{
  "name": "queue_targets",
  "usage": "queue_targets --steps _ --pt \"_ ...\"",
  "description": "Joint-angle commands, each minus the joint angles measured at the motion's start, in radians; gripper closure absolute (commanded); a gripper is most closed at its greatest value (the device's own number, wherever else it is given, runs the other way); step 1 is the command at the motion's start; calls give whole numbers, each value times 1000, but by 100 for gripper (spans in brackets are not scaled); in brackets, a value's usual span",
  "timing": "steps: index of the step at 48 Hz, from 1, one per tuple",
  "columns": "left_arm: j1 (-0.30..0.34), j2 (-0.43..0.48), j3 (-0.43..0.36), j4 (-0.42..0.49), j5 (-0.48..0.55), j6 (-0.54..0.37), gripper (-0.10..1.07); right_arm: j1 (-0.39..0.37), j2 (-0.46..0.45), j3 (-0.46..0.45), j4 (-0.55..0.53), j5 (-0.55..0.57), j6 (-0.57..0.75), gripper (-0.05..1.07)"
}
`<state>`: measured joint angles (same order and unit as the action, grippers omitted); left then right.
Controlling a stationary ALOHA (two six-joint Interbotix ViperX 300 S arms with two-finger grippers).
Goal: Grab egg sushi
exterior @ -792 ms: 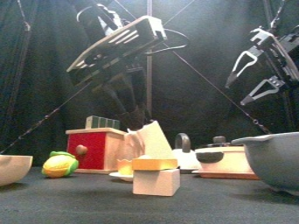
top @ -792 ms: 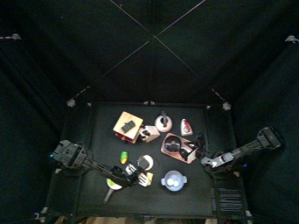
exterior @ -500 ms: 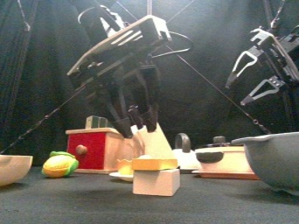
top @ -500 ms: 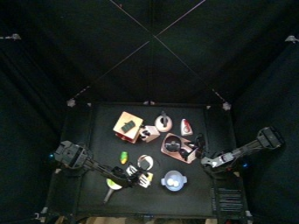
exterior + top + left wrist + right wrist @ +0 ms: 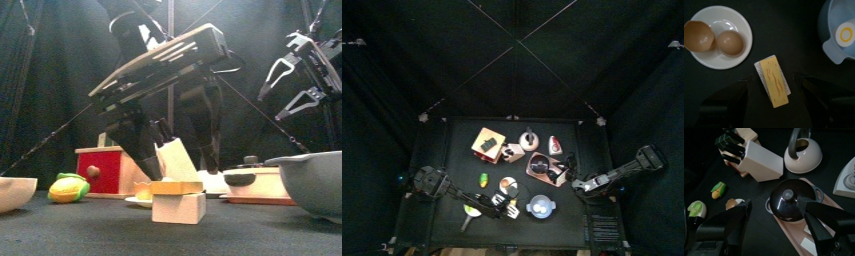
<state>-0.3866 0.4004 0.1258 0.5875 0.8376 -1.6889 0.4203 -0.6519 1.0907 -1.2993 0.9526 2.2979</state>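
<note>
The egg sushi (image 5: 178, 200), a yellow egg slab on a white rice block, lies near the table's front edge. In the left wrist view the egg sushi (image 5: 774, 81) sits straight below the camera. My left gripper (image 5: 773, 79) is open, hanging above the sushi with one jaw on each side and not touching it. From the front, the left gripper (image 5: 174, 168) ends just over the piece. From above, the left gripper (image 5: 496, 203) covers the sushi. My right gripper (image 5: 301, 80) rests high at the right, open and empty, over a black pot (image 5: 794, 203).
A white plate (image 5: 737, 12) with a brown egg and a broken eggshell half lies beside the sushi, and a blue bowl (image 5: 832, 45) on its other side. A red box (image 5: 111, 170), a yellow-green piece (image 5: 67, 187), a knife block (image 5: 757, 158), a kettle (image 5: 804, 150) and a grey bowl (image 5: 314, 185) stand around.
My left arm has swung forward and down, bringing its open jaws over the egg sushi. The right arm has not moved.
</note>
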Motion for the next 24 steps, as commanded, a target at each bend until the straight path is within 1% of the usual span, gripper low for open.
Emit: queue_targets --steps 1,8,24 --pt "2 3 -41 -18 0 -2 1 -2 -3 -20 -8 2 0 2" --pt "5 20 -44 -35 0 -2 1 -2 -2 -20 -8 2 0 2" --pt "6 48 -41 -35 0 -5 2 -8 2 -18 -6 2 2 2"
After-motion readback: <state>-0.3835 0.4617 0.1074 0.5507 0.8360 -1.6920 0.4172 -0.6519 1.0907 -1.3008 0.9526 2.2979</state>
